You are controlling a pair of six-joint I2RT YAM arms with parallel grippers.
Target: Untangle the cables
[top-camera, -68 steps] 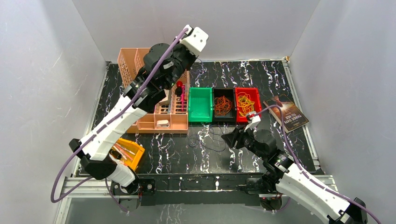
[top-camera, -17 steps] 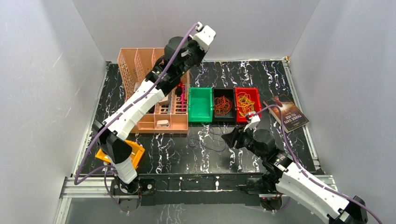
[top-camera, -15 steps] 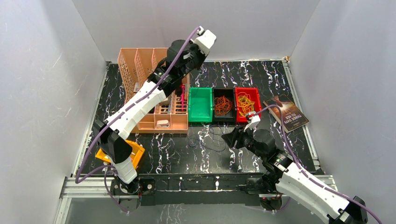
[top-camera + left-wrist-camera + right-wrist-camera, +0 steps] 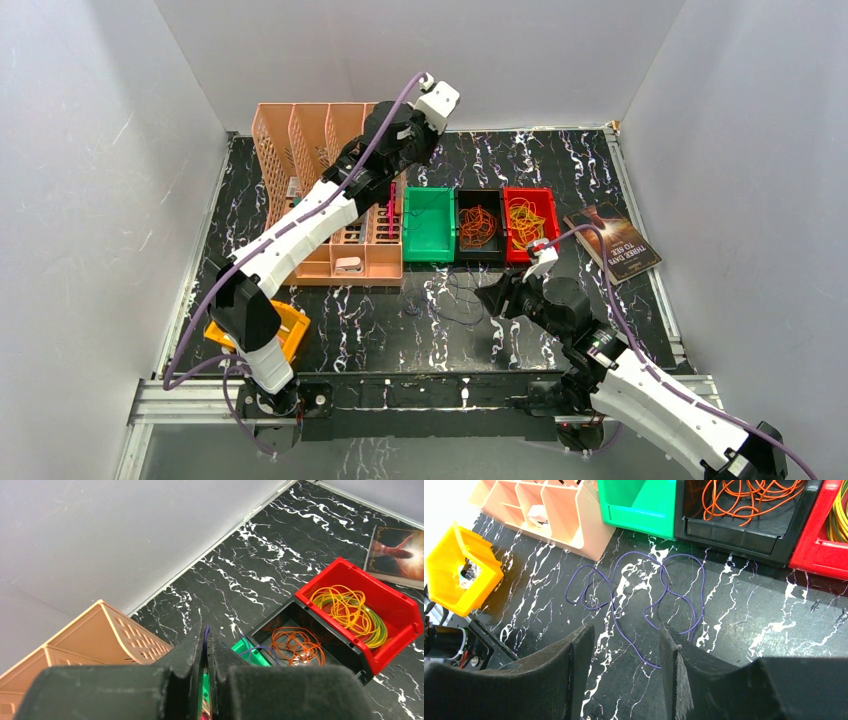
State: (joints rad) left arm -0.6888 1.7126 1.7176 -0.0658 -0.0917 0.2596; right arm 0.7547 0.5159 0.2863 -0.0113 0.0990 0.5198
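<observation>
Cables lay in three places on the black marbled table (image 4: 560, 165). Seen from above, three bins sat in a row just past the table's centre toward 12 o'clock. A green bin (image 4: 430, 225) came first, a black bin (image 4: 480, 254) touched it at 3 o'clock, and a red bin (image 4: 530, 255) touched that one at 3 o'clock again. Orange cables (image 4: 478, 225) were heaped in the black bin. Yellow cables (image 4: 524, 222), some greenish, were heaped in the red one. A loose cable (image 4: 664, 595), thin and purple, curled flat on the table at 6 o'clock from the green and black bins, near them.

The left gripper (image 4: 206, 641) hung near the green bin's 10 o'clock corner. Its fingers were pressed together on a purple strand (image 4: 205, 631) that poked out above them. The right gripper (image 4: 624, 630) hovered at 3 o'clock from the loose cable, fingers about half open and holding nothing. Its wrist view looked down on that cable between them.

A peach rack (image 4: 300, 135) stood at 9 o'clock from the green bin. A yellow holder (image 4: 285, 330) sat near the table's 7 o'clock corner. A book (image 4: 612, 242) lay at 3 o'clock from the red bin.
</observation>
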